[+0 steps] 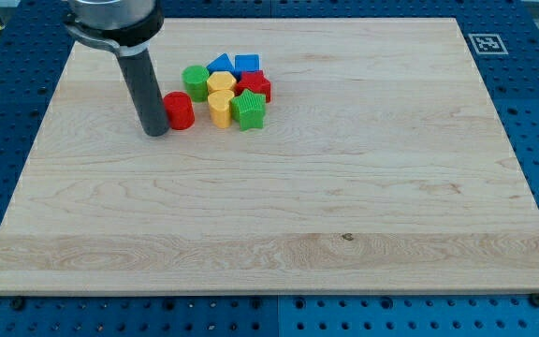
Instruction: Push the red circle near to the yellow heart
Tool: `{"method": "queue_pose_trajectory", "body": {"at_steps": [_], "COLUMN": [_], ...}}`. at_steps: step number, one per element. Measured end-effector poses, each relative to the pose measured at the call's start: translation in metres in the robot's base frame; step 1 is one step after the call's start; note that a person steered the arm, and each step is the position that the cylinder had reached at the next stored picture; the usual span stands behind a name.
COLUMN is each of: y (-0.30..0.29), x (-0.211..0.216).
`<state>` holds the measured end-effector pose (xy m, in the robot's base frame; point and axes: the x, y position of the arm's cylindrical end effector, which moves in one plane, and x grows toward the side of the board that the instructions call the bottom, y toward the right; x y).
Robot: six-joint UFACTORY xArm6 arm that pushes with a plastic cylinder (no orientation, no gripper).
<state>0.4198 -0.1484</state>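
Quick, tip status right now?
My tip: no gripper, holds nothing; at the red circle's left side in the view, apparently touching it.

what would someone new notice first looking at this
The tight huddle of coloured blocks near the view's top, left of centre, with the yellow heart in its midst. Just left of it, the red circle stands apart, with my tip right against its left side.

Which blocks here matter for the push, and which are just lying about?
Job: red circle, with my tip touching its left side; yellow heart.
Lying about: green circle, blue triangle, blue cube, red star, yellow block, green star.
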Motion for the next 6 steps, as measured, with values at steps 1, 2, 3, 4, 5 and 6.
{"method": "queue_pose_trajectory", "body": {"at_steps": [1, 2, 3, 4, 5, 6], "y": [0.0, 0.003, 0.004, 0.004, 0.011, 0.016], "x": [-0.01, -0.017, -0.017, -0.017, -0.017, -0.018]}}
